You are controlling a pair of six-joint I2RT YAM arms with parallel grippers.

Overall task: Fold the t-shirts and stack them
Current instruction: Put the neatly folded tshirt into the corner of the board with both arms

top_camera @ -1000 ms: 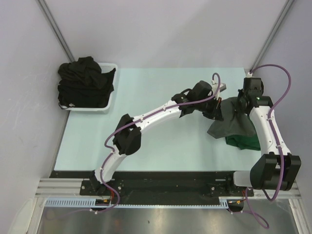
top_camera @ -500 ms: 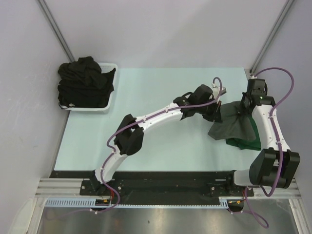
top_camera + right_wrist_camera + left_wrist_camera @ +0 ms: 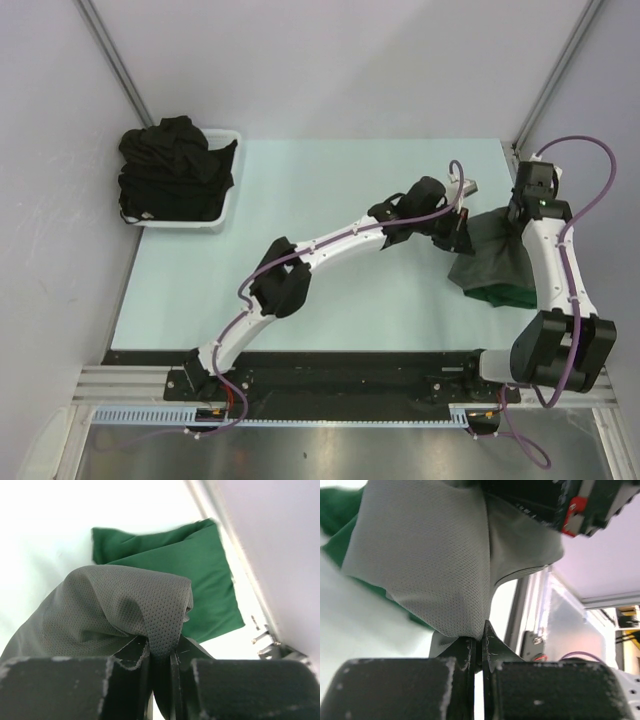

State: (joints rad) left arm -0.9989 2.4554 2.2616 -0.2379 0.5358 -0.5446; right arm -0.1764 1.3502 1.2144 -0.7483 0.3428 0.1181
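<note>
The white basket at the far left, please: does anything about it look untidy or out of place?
Yes: the black t-shirts sit in an unfolded heap, bulging above and spilling over the rim of the white basket.

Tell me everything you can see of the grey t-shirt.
The grey t-shirt is a soft, finely perforated knit, bunched and partly folded. The left gripper and the right gripper each pinch a fold of it, holding it up at the right side of the table. It hangs over the folded dark green t-shirt; no label shows.
</note>
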